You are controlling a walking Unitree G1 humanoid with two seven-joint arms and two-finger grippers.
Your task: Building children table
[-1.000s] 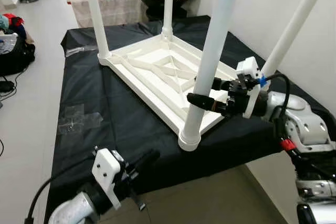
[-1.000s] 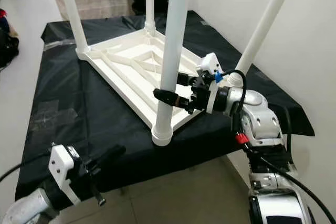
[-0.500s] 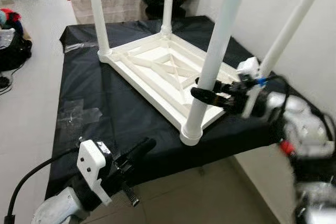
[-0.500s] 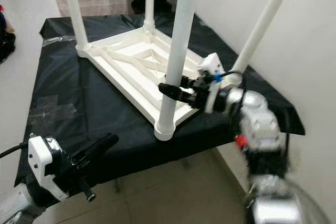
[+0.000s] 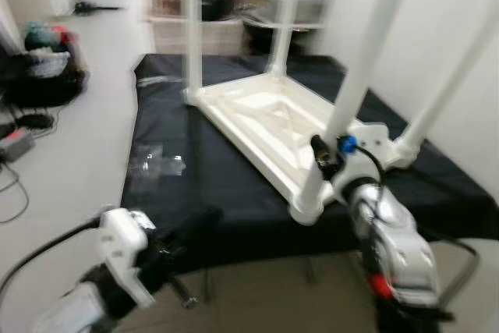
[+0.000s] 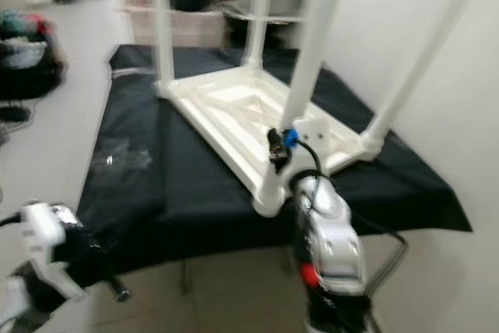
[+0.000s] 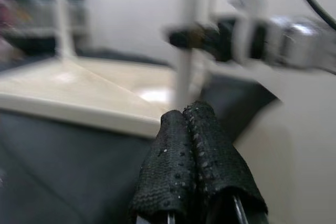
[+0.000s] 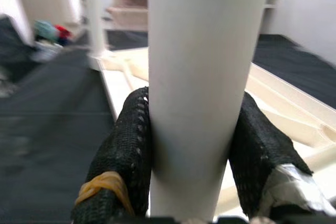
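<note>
Tool [image 8: 197, 150] fingertips hidden behind table leg [image 8: 205, 77]

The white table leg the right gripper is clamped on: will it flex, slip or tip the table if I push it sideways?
The table leg looks like a smooth, rigid tube, so it will probably not bend, but could slide in the right gripper. The upturned white table looks like light plastic lying near the edge of the black-covered surface, so a sideways push may shift or tip it.
</note>
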